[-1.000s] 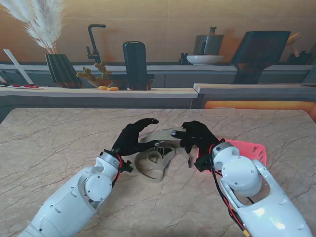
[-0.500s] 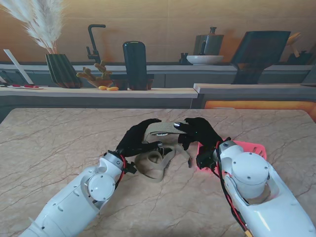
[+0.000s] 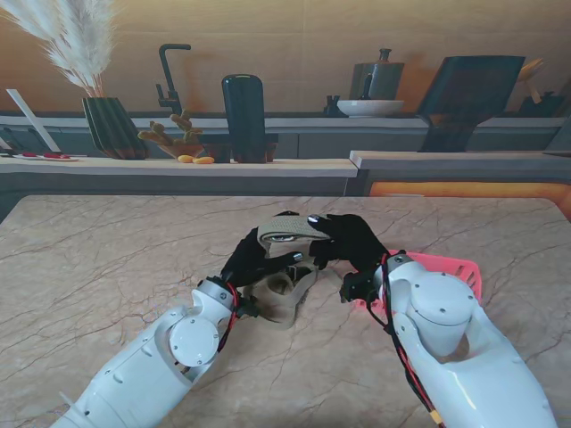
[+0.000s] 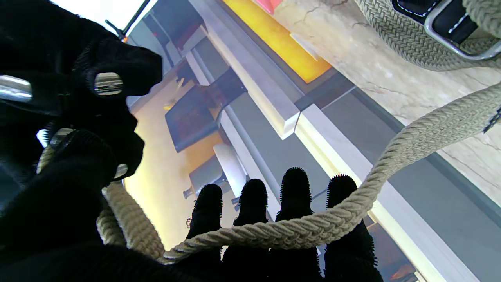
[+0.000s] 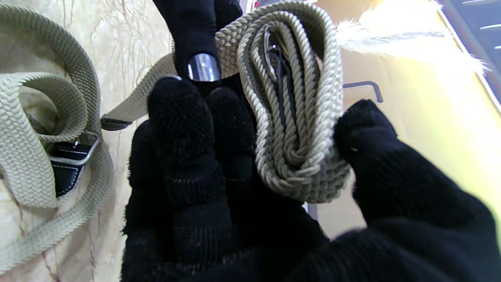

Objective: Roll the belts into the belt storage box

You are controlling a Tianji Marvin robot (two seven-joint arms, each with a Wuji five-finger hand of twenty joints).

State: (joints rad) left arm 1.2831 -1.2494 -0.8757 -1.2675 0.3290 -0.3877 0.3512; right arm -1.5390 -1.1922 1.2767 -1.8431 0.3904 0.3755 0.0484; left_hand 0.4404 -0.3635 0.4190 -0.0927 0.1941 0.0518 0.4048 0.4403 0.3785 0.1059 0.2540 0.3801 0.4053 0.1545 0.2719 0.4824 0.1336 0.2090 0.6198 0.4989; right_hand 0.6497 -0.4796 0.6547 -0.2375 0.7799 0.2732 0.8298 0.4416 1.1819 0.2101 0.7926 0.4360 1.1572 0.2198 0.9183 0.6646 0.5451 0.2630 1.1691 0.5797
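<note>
A beige woven belt is partly wound into a flat coil and held up over the table's middle. My right hand is shut on the coil, pinching it between thumb and fingers. From the other side, my left hand meets the coil, and the belt's free strand runs across its four extended fingers. A second belt lies looped on the marble, with its black leather buckle end showing. The red belt storage box sits to my right, mostly hidden by my right arm.
The marble table ends at a far edge below a counter holding a dark vase of pampas grass, a tall dark container and a bowl.
Both hands have drawn closer together and lifted. The coil has risen higher between them and is more tightly gathered. The loose loops stay on the table.
</note>
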